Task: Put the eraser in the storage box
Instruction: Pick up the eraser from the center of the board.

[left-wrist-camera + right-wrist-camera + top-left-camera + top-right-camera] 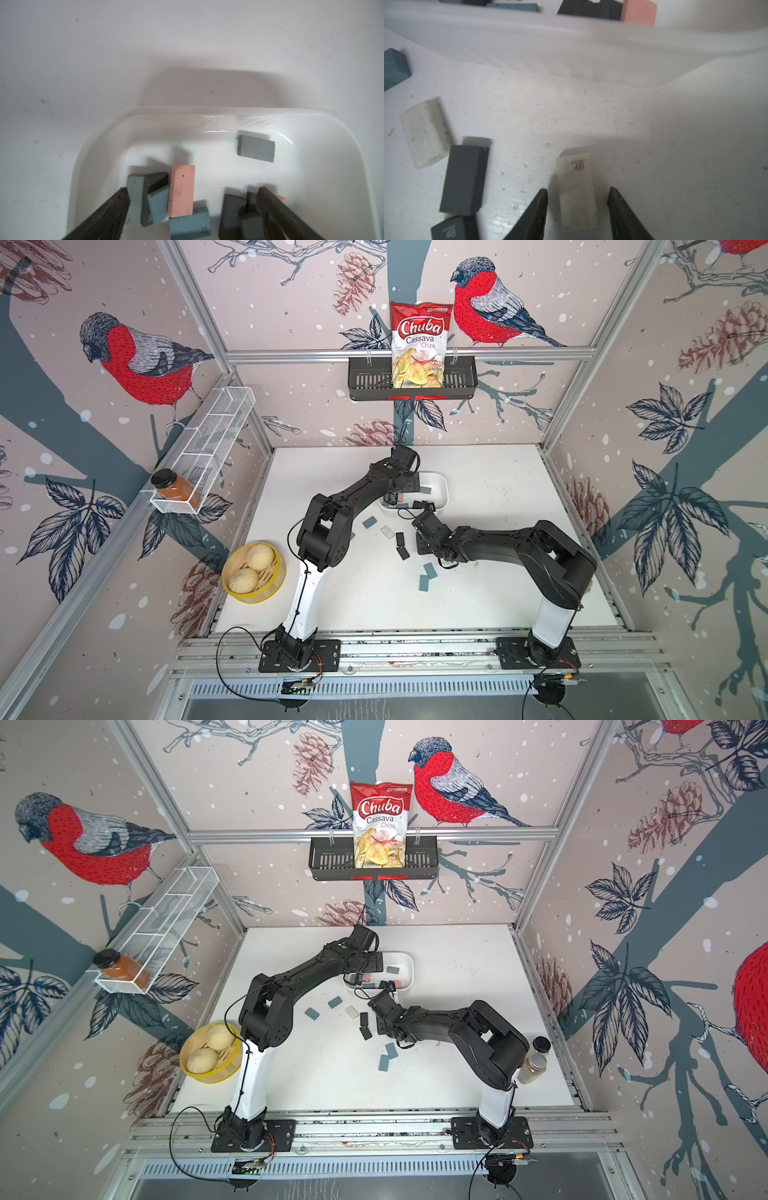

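Outside the storage box [571, 41], along its near wall: strip of bare, scuffed table [675, 135] running up to the foot of the wall. More open table on one flank of the white 4B eraser [575, 176]. On the other flank, near but apart: a dark grey eraser [464, 178], a translucent white eraser [424, 133] and a dark 4B eraser [450, 228]. Blue eraser [394, 66] closer to the box wall, not touching it.

Inside the box: cluster of erasers around a pink eraser [181, 191], grey, blue and dark pieces leaning on one another. Single grey eraser [256, 148] near the wall across from the cluster. Bare floor between.

White 4B eraser: flat on the table, just outside the box, clear of its wall. Long axis roughly square to that wall, printed end toward the box.

Right gripper [577, 190]: partly spread, one finger along each long side of the white 4B eraser. Narrow gap visible on both sides; no contact seen. Fingers in line with the eraser's long axis.

Left gripper [193, 189]: spread wide above the box interior, over the cluster. Nothing pinched.
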Motion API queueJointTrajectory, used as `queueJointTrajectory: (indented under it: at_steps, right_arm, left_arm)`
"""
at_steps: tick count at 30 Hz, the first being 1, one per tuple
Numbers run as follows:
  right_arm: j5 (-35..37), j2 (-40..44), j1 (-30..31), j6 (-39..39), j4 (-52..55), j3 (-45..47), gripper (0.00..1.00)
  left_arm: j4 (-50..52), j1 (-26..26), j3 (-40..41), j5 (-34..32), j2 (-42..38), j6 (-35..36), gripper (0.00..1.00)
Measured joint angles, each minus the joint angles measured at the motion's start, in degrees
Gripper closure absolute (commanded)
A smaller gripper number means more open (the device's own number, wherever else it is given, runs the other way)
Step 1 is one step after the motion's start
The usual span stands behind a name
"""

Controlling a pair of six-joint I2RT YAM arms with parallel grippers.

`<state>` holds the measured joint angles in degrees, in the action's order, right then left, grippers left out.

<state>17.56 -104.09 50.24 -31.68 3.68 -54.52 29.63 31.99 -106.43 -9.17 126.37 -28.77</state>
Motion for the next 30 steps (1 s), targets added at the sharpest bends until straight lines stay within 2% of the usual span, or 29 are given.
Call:
queueJointTrajectory:
  at_steps: [6,9,22,30]
  right_arm:
    - [0.02,-0.04,0.02,-0.02,0.07,0.00,0.62]
    - [0.04,-0.04,0.00,-0.02,0.22,0.02,0.65]
    - [-0.02,0.48,-0.33,-0.04,0.02,0.48,0.78]
    - [0.00,2.54,-0.33,-0.20,1.73,0.57,0.80]
  left_arm:
    - [0.92,-0.02,-0.26,0.09,-4.61,0.15,0.04]
    - [0.63,-0.09,2.49,0.04,-9.38,0.09,0.04]
    - [-1.79,-3.48,33.40,-2.29,-35.63,-6.14,0.04]
    - [-2.60,-3.93,46.01,-4.68,-46.14,-12.33,0.04]
